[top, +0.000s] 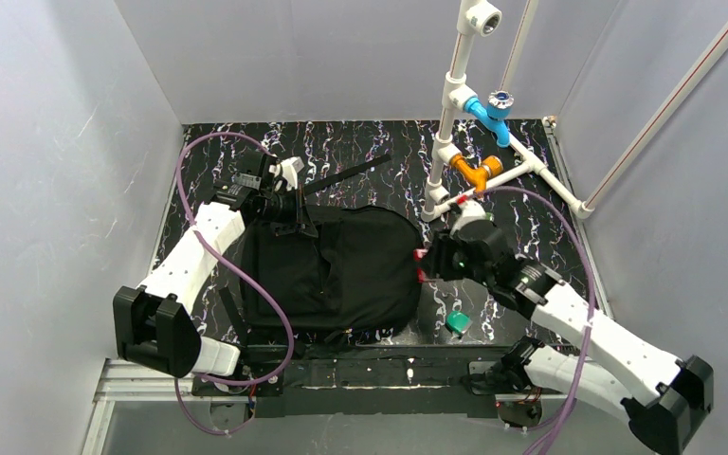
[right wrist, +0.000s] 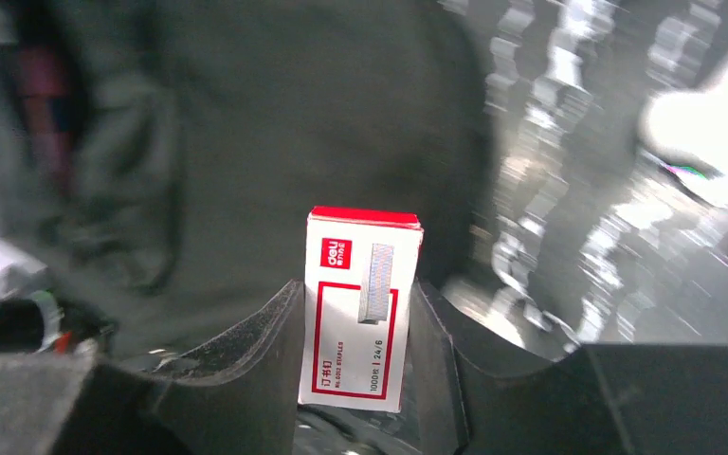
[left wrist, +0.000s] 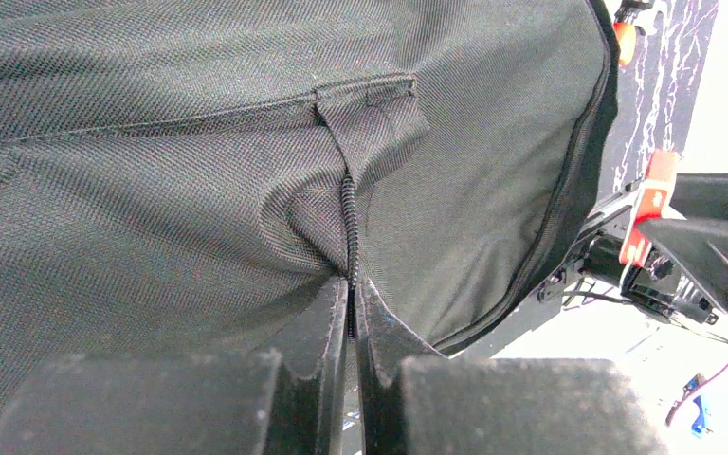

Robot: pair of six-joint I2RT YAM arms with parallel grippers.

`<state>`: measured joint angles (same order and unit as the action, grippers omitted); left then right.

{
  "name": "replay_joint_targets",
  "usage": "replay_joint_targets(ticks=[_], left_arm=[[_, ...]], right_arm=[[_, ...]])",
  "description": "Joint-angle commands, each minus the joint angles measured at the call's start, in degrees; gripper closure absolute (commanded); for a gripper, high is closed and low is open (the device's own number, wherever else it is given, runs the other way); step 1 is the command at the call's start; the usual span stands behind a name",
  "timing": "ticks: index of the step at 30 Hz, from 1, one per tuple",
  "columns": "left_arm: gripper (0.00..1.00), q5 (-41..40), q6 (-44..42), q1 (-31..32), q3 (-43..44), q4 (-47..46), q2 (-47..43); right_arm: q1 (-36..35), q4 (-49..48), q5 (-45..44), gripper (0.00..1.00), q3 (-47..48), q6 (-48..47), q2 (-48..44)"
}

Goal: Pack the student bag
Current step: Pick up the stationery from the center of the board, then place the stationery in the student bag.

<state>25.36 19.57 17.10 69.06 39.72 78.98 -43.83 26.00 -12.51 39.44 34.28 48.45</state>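
The student bag (top: pixel 341 270), a large black fabric backpack, lies flat in the middle of the table. It fills the left wrist view (left wrist: pixel 199 161). My left gripper (top: pixel 296 210) is at the bag's upper left edge, shut on the bag's black zipper cord (left wrist: pixel 350 227), which runs up to a fabric tab. My right gripper (top: pixel 423 265) is at the bag's right edge, shut on a small white and red staples box (right wrist: pixel 362 308). The box stands upright between the jaws, over the bag (right wrist: pixel 275 142).
A white pipe frame (top: pixel 455 123) with blue and orange fittings stands at the back right. A small green object (top: pixel 457 323) lies on the table near the right arm. A black strap (top: pixel 346 175) stretches behind the bag. Grey walls close in on both sides.
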Motion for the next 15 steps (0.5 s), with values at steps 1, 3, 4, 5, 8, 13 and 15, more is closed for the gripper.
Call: replay_joint_targets(ticks=[1, 3, 4, 5, 8, 13, 15], left_arm=[[1.0, 2.2, -2.1, 0.2, 2.3, 2.9, 0.0], [1.0, 1.3, -2.2, 0.1, 2.3, 3.6, -0.6], [1.0, 1.0, -2.1, 0.2, 2.3, 3.8, -0.8], [1.0, 0.9, -2.0, 0.2, 2.3, 3.9, -0.9], [1.0, 1.8, -1.5, 0.2, 2.6, 4.0, -1.2], [1.0, 2.0, -1.4, 0.2, 3.4, 4.6, -1.4], [1.0, 2.3, -1.3, 0.2, 3.4, 4.6, -1.4]], right_arm=[[-3.1, -19.8, 20.2, 0.58, 6.4, -5.1, 10.2], [-5.4, -28.4, 20.9, 0.57, 8.7, -3.4, 17.8], [-6.3, -33.2, 21.0, 0.57, 9.1, -2.6, 20.5], [-7.1, -37.6, 20.8, 0.56, 9.5, -1.4, 23.4], [-9.7, -47.2, 22.1, 0.54, 11.7, -0.9, 31.8], [-12.8, -59.3, 24.5, 0.5, 14.4, -0.3, 43.5], [-14.2, -61.7, 26.0, 0.5, 15.9, -1.2, 46.8]])
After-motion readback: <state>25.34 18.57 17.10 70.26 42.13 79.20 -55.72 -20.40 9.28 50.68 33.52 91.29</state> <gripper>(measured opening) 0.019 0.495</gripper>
